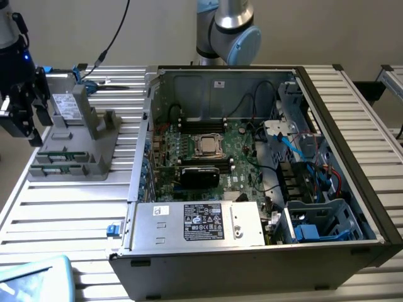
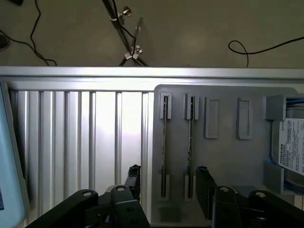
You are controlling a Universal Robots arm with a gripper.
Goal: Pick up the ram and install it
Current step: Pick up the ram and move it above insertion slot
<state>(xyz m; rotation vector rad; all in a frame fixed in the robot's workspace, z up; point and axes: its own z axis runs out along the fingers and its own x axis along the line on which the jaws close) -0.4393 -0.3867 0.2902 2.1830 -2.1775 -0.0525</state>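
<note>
While the black two-fingered tool [image 2: 168,185] is hanging open above the grey plastic holder [image 2: 223,156] on the ribbed metal counter [image 2: 85,137], two thin green ram sticks [image 2: 165,142] are standing on edge in neighbouring slots of that holder.

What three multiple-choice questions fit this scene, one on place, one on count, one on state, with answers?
1. Where do the ram sticks stand? A in the grey holder; B on the motherboard; C on the floor.
2. How many holder slots are filled? A one; B two; C four.
3. The pincer is: A open, empty; B shut on a stick; C shut on a cable.
Answers: A, sticks upright in its slots; B, two slots bare; A, fingers apart, nothing gripped.
</note>
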